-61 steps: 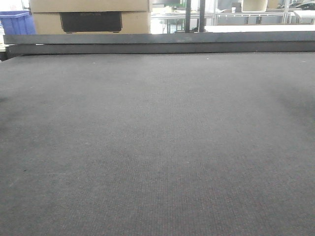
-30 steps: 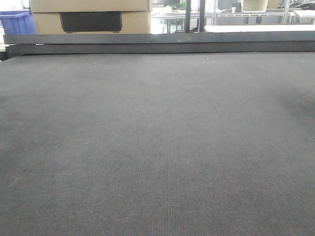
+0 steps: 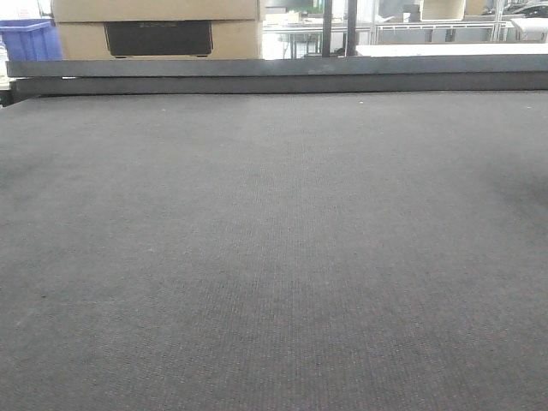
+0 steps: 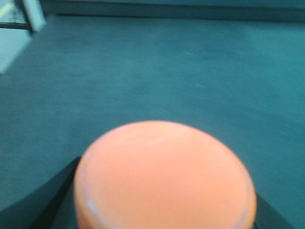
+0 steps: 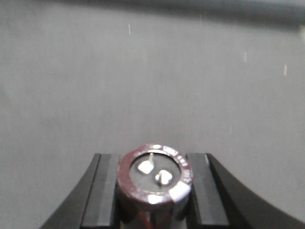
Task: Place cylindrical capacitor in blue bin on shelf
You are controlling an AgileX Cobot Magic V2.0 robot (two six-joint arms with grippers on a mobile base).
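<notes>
- Dark grey woven matting [image 3: 274,257] fills nearly all of the front view and ends at a dark raised rail [image 3: 274,75] along its far edge.
- Beyond that rail, at the upper left, stands a blue bin [image 3: 26,38]. It is cut off by the frame's left edge, and its inside cannot be seen.
- Just beside it is a cardboard box [image 3: 158,26] with a dark rectangular panel on its front. Its top is cropped and its contents are hidden.
- Pale tables and metal frames behind are too small to make out.
- The cylindrical capacitor [image 5: 155,183] is in the right gripper [image 5: 155,193], above the mat. It is pinched between the two black pads [image 5: 106,191], one against each flank.
- Its long axis runs roughly along the camera's line of sight.
- The end facing the lens has a maroon sleeve and a silvery rim. Two small bright terminals sit on the dark face.
- The rest of the body is hidden between the pads and cut off by the lower frame edge.
- The left gripper [image 4: 164,212] holds an orange domed object [image 4: 164,176], blurred and very close to the lens. Dark fingers [image 4: 52,200] press in at both of its sides.
- The dome hides the fingertips, and its underside is out of frame.
</notes>
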